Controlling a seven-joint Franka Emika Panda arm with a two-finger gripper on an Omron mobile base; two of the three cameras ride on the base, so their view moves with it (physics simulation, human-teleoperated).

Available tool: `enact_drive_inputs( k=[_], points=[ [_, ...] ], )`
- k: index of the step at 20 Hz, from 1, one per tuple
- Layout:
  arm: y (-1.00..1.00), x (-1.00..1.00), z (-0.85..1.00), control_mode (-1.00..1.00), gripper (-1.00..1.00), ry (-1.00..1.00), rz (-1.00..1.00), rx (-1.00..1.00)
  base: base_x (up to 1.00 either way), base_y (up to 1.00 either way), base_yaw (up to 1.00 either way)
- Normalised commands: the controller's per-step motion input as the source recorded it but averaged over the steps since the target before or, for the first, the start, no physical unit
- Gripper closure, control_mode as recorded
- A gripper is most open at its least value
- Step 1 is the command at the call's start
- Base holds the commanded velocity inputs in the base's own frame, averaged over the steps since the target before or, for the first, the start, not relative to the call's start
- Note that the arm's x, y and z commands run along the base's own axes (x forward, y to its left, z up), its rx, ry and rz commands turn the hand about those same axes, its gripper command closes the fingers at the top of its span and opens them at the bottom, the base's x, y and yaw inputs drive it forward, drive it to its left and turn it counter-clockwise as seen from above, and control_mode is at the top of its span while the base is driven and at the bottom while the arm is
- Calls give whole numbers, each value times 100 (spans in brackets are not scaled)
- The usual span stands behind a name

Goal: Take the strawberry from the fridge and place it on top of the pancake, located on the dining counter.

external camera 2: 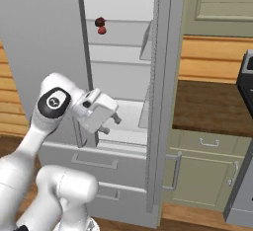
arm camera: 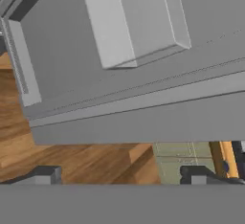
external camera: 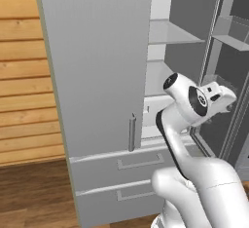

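Note:
The fridge (external camera: 97, 66) stands with its left door shut and its right door (external camera 2: 160, 92) swung open. Inside, on an upper shelf, a tiny bright red strawberry (external camera 2: 102, 30) lies just below a darker maroon lump (external camera 2: 100, 21). My gripper (external camera 2: 111, 124) is open and holds nothing. It hovers at the front of the fridge opening, well below the strawberry and about level with the lowest shelf. In the hand view the gripper (arm camera: 122, 177) faces the inner side of the open door and a door bin (arm camera: 134, 22). The pancake and the dining counter are out of view.
Two fridge drawers (external camera: 141, 162) with bar handles sit below the doors. To the right of the open door is a dark counter (external camera 2: 212, 106) on green cabinets, with a black stove edge (external camera 2: 246, 74) beyond it. A wood-plank wall (external camera: 24, 76) runs on the left.

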Motion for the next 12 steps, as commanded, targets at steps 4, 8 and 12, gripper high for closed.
enact_drive_inputs(
  k=[4, 8, 12],
  points=[
    [100, 9, 0, -100, -100, -22, 1, 38, 0, 0, 0],
    [97, 47, -17, -100, -100, -17, 2, 43, 0, 0, 0],
    [91, 76, -59, -100, -100, -1, 8, 61, 0, 0, 0]
  ],
)
